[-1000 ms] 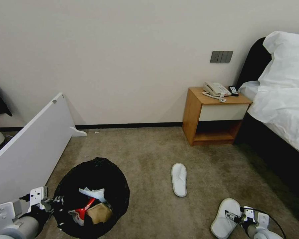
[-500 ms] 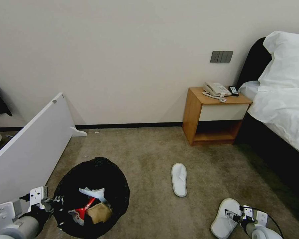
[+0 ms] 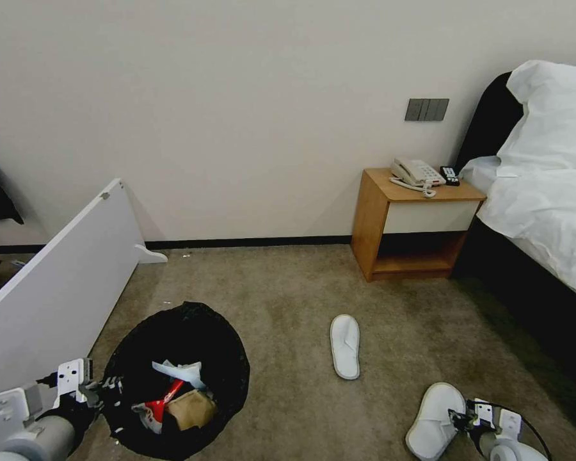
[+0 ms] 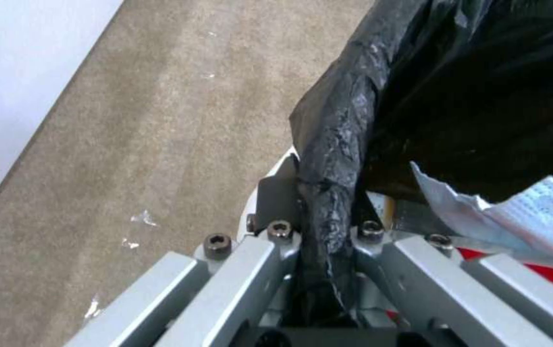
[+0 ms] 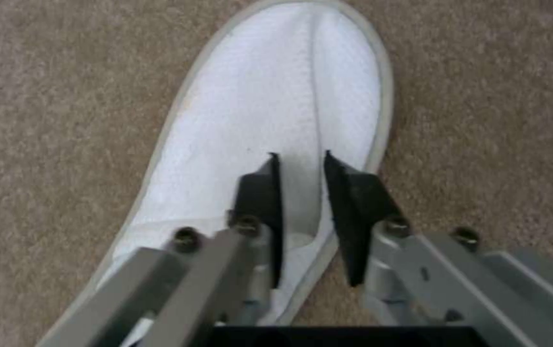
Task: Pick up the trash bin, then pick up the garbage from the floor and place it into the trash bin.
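Slipper pickup in hand: left gripper pinches the bin rim; right gripper, fingers narrowly parted astride the near slipper's edge on carpet, probably must pinch before lifting.

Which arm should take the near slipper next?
Right. The right gripper hangs over the near slipper, fingers narrowly apart. The left gripper is shut on the trash bin rim.

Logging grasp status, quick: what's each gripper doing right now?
Left gripper: shut on the trash bin rim.
Right gripper: fingers nearly closed over the near slipper; whether they pinch it cannot be told.
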Tool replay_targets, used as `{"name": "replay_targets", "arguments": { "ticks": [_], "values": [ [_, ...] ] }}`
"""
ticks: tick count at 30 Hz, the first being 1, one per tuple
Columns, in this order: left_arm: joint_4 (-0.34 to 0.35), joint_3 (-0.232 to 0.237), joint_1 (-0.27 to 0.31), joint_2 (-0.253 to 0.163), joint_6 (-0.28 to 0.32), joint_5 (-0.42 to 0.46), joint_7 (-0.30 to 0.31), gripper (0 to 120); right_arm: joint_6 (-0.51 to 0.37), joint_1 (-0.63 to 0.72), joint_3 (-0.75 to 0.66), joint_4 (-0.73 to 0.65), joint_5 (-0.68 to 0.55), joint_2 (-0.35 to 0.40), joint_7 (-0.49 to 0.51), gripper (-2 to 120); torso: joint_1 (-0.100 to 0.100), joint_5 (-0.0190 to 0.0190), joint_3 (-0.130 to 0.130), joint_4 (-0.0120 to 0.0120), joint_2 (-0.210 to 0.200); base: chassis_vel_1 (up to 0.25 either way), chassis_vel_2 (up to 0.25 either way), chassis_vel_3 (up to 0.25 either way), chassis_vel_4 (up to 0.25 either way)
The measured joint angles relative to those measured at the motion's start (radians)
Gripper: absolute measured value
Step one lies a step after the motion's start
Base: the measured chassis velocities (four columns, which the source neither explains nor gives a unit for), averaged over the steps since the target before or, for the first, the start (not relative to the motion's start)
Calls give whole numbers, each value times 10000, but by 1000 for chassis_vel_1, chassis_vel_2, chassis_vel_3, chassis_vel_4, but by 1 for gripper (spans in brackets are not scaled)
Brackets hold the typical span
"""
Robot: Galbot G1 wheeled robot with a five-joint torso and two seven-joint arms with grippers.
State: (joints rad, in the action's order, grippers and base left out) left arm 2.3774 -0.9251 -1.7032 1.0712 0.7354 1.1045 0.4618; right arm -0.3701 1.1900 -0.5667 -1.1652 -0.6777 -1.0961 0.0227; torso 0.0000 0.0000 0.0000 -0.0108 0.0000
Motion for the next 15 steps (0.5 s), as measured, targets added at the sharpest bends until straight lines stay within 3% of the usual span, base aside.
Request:
{"name": "replay_targets", "arguments": {
  "ticks": [5, 15],
  "values": [
    [5, -4, -9, 0, 0, 10, 0, 2, -36, -3, 2, -82, -34, -26, -11, 0, 0, 0, 0, 0, 0, 0, 0, 0, 0],
    [30, -40, -28, -6, 0, 48, -6, 2, -137, -14, 15, -175, -254, 23, -65, 0, 0, 1, 0, 0, 0, 0, 0, 0, 0]
  ]
}}
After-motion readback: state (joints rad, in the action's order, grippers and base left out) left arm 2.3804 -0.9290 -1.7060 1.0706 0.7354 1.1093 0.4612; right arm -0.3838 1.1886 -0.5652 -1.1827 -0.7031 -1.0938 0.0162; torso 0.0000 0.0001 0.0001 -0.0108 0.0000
